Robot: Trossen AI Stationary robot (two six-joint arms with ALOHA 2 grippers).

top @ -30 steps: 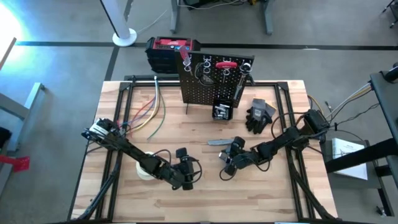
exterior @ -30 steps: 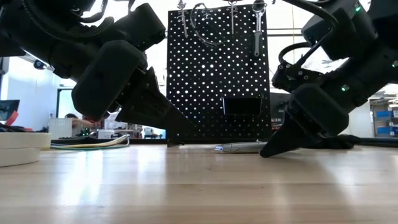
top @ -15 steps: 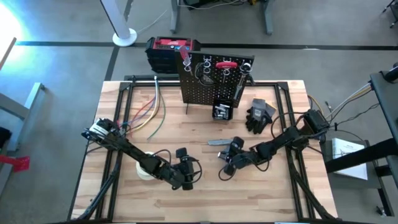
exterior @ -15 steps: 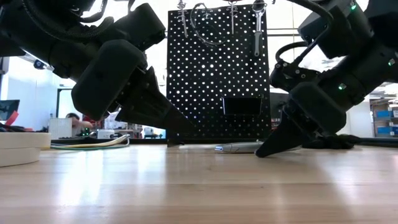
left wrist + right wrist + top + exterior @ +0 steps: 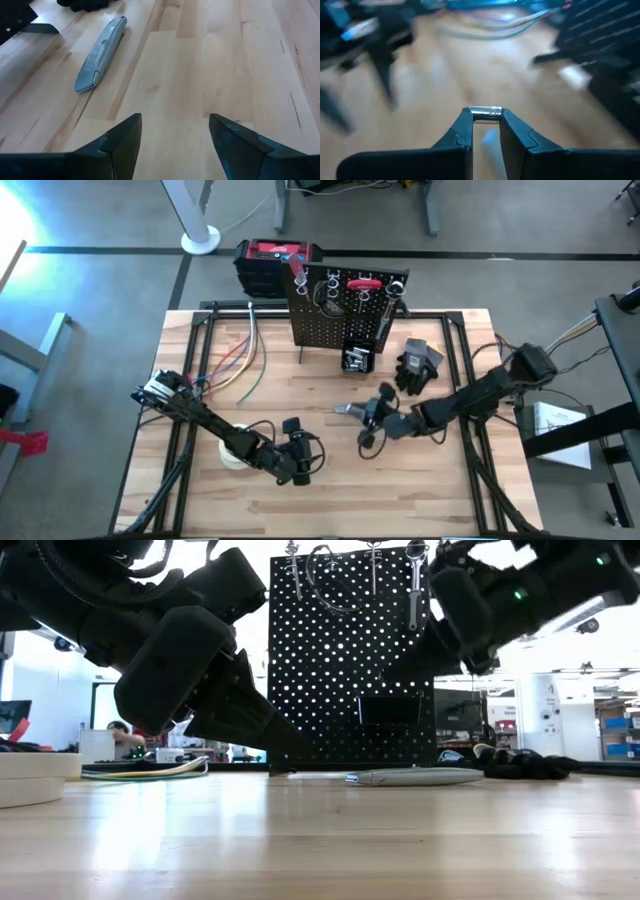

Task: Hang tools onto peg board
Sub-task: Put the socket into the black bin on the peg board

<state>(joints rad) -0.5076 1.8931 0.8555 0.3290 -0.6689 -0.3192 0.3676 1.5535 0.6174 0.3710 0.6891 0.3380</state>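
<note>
My right gripper (image 5: 364, 423) hangs above the table's middle right, shut on a short silvery bit (image 5: 485, 113). Just beyond it a grey utility knife (image 5: 348, 409) lies flat on the wood; it also shows ahead of my left gripper (image 5: 173, 131), which stands open and low near the front middle (image 5: 306, 458). The black peg board (image 5: 340, 315) stands upright at the far edge, with tools hanging from ring hooks along its top (image 5: 372, 560) and a small black bin (image 5: 357, 358) at its foot. My right gripper pinches the silvery bit's two ends (image 5: 472, 113) between its two fingertips. The bit lies crosswise at the very tips of the fingers. The fingers slant down toward the table's left, and the bit is lifted clear of the wood.
Black gloves (image 5: 418, 365) lie right of the bin. A red-and-black box (image 5: 275, 265) stands behind the board. Coloured cables (image 5: 240, 360) run over the far left, and a whitish tape roll (image 5: 230, 452) sits by my left arm. Bare wood lies along the front.
My right gripper has risen from the tabletop beside the utility knife to well above it and has tipped closer to level. The knife stays where it lay.
</note>
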